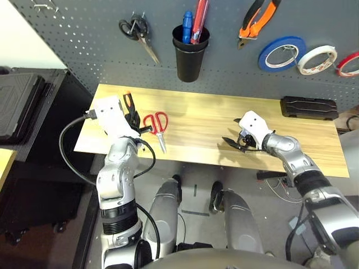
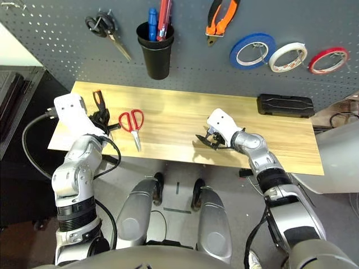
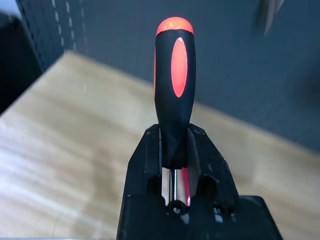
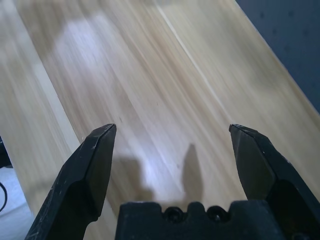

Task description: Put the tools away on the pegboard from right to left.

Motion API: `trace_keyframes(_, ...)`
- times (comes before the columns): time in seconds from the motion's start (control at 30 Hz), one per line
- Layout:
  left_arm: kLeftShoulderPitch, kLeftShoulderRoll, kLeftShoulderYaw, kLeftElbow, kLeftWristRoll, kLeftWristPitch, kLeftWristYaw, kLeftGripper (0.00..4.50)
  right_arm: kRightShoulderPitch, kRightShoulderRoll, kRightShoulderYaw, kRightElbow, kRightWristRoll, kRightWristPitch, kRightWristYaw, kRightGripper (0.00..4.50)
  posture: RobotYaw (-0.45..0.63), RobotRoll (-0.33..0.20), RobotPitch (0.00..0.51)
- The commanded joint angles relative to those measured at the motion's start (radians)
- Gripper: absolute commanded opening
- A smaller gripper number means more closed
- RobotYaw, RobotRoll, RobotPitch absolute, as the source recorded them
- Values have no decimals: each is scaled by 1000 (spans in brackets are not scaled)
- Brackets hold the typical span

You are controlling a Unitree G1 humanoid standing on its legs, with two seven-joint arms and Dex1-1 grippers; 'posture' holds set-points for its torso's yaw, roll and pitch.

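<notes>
The left pincer (image 1: 133,120), over the table's (image 1: 213,120) nine o'clock end, is clenched on the screwdriver (image 1: 129,103), gripping it at the neck where handle meets shaft, the black-and-orange handle standing past the fingers toward the pegboard (image 1: 84,45). That low hold on a long handle is the weak point: as I judge it, a bump against the black cup (image 1: 189,51) at twelve o'clock, already crowded with a blue and a red tool, could pivot the screwdriver in the fingers or knock it loose before it drops in.

The red-handled scissors (image 1: 157,126) lie on the table just beside that pincer, toward three o'clock. A low swing across could sweep them toward the table's near edge.

Further right, the right pincer (image 1: 236,140) hangs released and empty, low over bare wood at about four o'clock. It sits clear of the cup's path, so I see little risk there.

On the pegboard, the pliers (image 1: 256,19) hang at one o'clock and the whitish tape roll (image 1: 317,60) at two o'clock.

No brand, label or writing can be read anywhere.
</notes>
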Motion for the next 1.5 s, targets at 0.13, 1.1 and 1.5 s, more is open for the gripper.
trace_keyframes(0.13, -42, 37, 15, -83, -87, -89, -48, 523, 16, -20, -116, 12, 129, -96, 98, 4500, 348, 0, 224)
trace_keyframes(1.1, -548, 150, -33, 196, -177, -154, -99, 523, 106, -162, -459, -503, 617, 319, 309, 4500, 152, 0, 202)
trace_keyframes(1.5, -646, 146, -55, 319, -168, -226, -112, 523, 23, -137, -507, -579, 693, 403, 204, 4500, 129, 0, 193)
